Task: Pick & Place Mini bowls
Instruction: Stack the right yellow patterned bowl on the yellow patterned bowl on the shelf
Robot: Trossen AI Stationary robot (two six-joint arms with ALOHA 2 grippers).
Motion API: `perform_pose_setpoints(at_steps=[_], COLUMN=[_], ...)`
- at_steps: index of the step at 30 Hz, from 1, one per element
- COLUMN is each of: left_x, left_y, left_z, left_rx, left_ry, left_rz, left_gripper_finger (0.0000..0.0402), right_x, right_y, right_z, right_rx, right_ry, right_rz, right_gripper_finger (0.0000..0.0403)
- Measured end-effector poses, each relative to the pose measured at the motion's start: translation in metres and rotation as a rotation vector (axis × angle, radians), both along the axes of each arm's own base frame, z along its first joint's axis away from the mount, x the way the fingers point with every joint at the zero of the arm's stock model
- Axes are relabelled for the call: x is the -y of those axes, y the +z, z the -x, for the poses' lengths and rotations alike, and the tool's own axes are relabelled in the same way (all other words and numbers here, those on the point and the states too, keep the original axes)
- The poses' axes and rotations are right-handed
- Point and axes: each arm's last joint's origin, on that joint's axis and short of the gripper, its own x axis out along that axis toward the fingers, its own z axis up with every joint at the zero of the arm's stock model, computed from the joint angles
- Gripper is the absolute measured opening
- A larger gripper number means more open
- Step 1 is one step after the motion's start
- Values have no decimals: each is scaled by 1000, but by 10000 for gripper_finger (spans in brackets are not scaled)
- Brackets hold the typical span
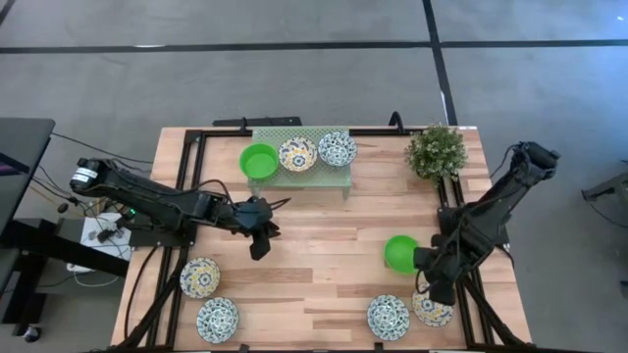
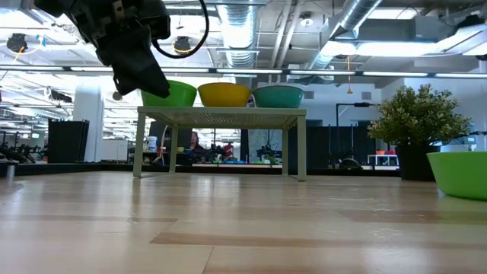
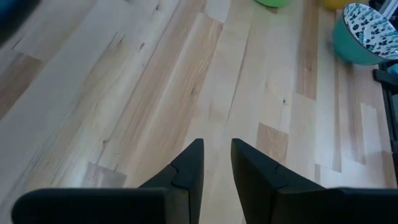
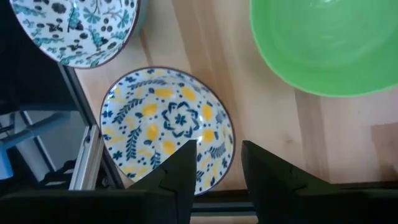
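Observation:
Three mini bowls stand on the pale green rack (image 1: pixel 324 179) at the far middle: a green one (image 1: pixel 259 160), a yellow-blue floral one (image 1: pixel 297 154) and a blue floral one (image 1: pixel 337 149). Another green bowl (image 1: pixel 400 253) rests on the table at the right. Near the front right lie a blue floral bowl (image 1: pixel 389 317) and a yellow-blue floral bowl (image 4: pixel 165 127). My right gripper (image 4: pixel 217 155) hovers open over that yellow-blue bowl's rim, fingers pointing down. My left gripper (image 1: pixel 260 245) hangs open over bare table at the middle left, holding nothing.
Two more floral bowls (image 1: pixel 200 277) (image 1: pixel 217 320) lie at the front left. A potted plant (image 1: pixel 436 151) stands at the far right. Black frame rails (image 1: pixel 186 196) run along both table sides. Bare wood (image 1: pixel 324 245) stretches across the table's middle.

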Motion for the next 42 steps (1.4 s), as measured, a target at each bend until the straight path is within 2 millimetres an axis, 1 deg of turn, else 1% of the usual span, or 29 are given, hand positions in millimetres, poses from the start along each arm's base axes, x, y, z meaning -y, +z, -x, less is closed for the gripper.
perform_pose_setpoints(at_steps=[3,6,9,13,17,22,26,28,30,34,35,39,42], left_x=[0,0,0,0,0,0,0,0,0,0,0,0,1], left_y=[0,0,1,1,1,1,2,2,2,2,2,2,2], left_z=[0,0,-1,-1,-1,-1,-1,-1,-1,-1,-2,-2,-2], left_rx=[2,6,9,14,15,20,21,21,22,23,25,28,29], left_ry=[0,0,0,0,10,22,22,22,22,22,22,22,21], left_rz=[1,1,2,3,16,30,30,30,31,31,31,32,32], left_gripper_finger=[81,81,81,81,81,81,81,81,81,81,81,81,81], right_x=[0,-1,1,2,3,4,6,7,7,7,5,3,2], right_y=[-11,-23,-29,-36,-39,-53,-59,-60,-61,-61,-60,-57,-52], right_z=[-1,0,1,4,4,4,6,6,6,5,3,-6,-17], right_rx=[12,-19,-35,-54,-30,-4,7,16,22,34,49,108,162], right_ry=[-2,-2,-46,-37,-47,-47,-54,-39,-14,12,9,-49,-106], right_rz=[-23,-75,-81,-69,-55,-86,-67,-60,-57,-70,-90,-162,-237], right_gripper_finger=[123,123,117,109,103,101,100,95,79,19,12,19,9])
